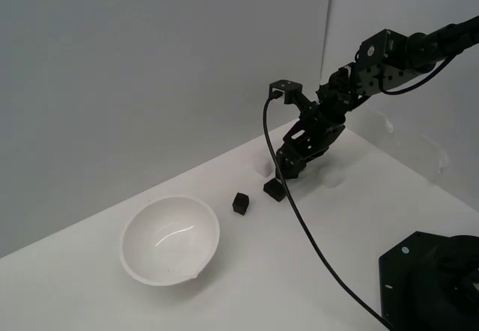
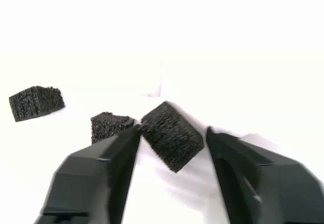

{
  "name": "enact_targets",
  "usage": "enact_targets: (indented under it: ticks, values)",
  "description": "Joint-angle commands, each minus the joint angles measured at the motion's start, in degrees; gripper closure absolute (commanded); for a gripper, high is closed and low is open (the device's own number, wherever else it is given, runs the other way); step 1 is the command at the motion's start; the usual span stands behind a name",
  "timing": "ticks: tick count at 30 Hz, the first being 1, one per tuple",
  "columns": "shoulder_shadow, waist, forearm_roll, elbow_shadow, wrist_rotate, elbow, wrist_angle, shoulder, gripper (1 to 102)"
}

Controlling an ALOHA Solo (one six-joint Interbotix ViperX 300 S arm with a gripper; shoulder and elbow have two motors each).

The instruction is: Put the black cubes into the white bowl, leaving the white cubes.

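1. Bowl (image 1: 171, 240): white, round, with a small pouring lip; sits on the table (image 1: 299, 286) toward the exterior view's left, mouth up and empty, so it is ready to take cubes dropped in from above.

2. Black cube, loose (image 1: 240, 203): rests on the table just right of the bowl, apart from it; in the wrist view it is the outlying cube (image 2: 36, 103). Untouched.

3. Black cube, loose (image 1: 274, 189): lies further right, at the foot of the arm; likely the cube seen just beside one finger (image 2: 110, 126) in the wrist view, outside the jaws.

4. Black cube, targeted (image 2: 171, 134): sits corner-on between the jaws, one edge touching a finger (image 2: 96, 173), a gap to the other. Visible at the fingertips in the exterior view.

5. Gripper (image 2: 172, 133): lowered to the table, jaws spread around the cube and not yet pinching, judged to be lined up for a grasp.

6. White cubes: faint shapes near the arm; too pale to place with confidence.
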Motion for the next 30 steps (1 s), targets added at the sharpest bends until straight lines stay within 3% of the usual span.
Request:
enact_targets:
  ticks: [1, 2, 9, 13, 23, 30]
  values:
    - [1.7, 0.4, -0.8, -0.4, 0.2, 0.0, 0.2, 1.5, 62]
    - [1.9, 0.4, -0.8, -0.4, 0.2, 0.0, 0.2, 1.6, 71]
    - [4.7, 0.4, -0.8, -0.1, 0.2, 0.3, 0.8, 4.4, 100]
    - [7.5, 0.4, -0.8, -0.1, -0.1, 0.3, 1.5, 7.1, 100]
    - [19.0, -0.9, -1.1, 0.0, -2.5, 0.4, 7.5, 18.8, 100]
    - [26.0, -8.2, -1.1, -0.2, -7.8, 0.2, 9.0, 25.8, 101]
